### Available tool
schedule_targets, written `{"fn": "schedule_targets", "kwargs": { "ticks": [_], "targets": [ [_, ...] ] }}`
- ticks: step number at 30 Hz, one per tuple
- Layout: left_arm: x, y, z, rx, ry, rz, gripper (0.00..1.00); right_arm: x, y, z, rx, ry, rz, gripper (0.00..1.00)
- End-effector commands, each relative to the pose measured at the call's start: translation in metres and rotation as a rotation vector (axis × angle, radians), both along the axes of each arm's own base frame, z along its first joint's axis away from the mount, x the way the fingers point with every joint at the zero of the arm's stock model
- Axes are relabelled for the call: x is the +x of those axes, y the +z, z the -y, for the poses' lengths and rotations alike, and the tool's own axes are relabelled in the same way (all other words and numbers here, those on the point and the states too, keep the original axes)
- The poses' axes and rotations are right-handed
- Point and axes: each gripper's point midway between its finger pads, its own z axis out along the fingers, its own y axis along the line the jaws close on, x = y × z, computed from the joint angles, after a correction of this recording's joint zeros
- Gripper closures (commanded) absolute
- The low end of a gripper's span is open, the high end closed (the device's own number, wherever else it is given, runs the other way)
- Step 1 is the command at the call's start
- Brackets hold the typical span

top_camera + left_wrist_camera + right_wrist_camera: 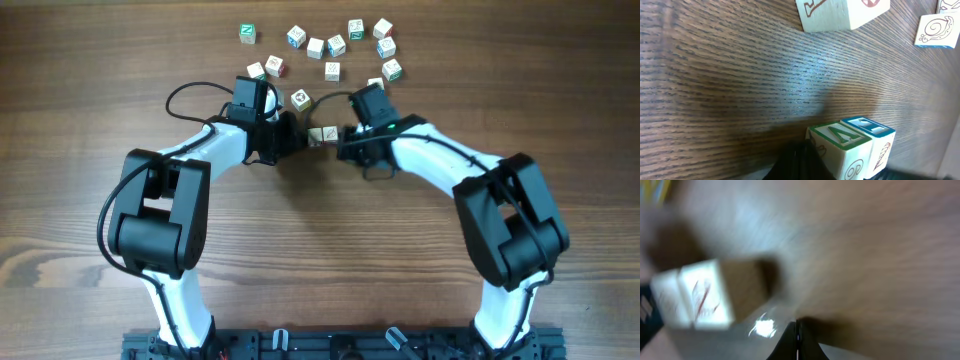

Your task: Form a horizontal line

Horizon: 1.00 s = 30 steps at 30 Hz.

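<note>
Two small white lettered cubes sit side by side, touching, as a short horizontal line (322,134) at the table's centre. In the left wrist view they are a green-edged cube (840,147) and a blue-edged cube (871,131). My left gripper (298,136) is shut, and its tip (802,160) rests against the green-edged cube's left side. My right gripper (344,136) is shut and empty at the row's right end. In the blurred right wrist view its tip (797,340) stands to the right of the pale cubes (695,295).
Several loose white cubes lie scattered behind the arms, among them one (300,99) just behind the row, one (332,70) further back and one (247,33) at the far left. Three loose cubes (840,12) (935,30) show in the left wrist view.
</note>
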Motion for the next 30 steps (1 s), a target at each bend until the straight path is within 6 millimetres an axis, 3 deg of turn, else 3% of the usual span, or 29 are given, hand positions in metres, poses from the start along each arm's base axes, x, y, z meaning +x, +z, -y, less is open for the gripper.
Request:
{"fn": "schedule_targets", "kwargs": {
  "ticks": [1,4,9,30],
  "targets": [
    [-0.011,-0.020,-0.006,0.057,-0.001,-0.037,0.96,0.006,-0.042,0.057,-0.138,-0.106,-0.024,0.96],
    [-0.010,-0.020,-0.006,0.056,-0.001,-0.033,0.96,0.020,-0.036,0.053,-0.090,-0.079,0.023,0.96],
    [-0.010,-0.020,-0.006,0.056,-0.001,-0.033,0.96,0.031,-0.026,0.029,-0.010,0.024,0.104,0.96],
    [-0.008,-0.019,-0.006,0.053,-0.001,-0.023,0.96,0.019,-0.018,-0.018,0.075,0.118,0.124,0.96]
  ]
}}
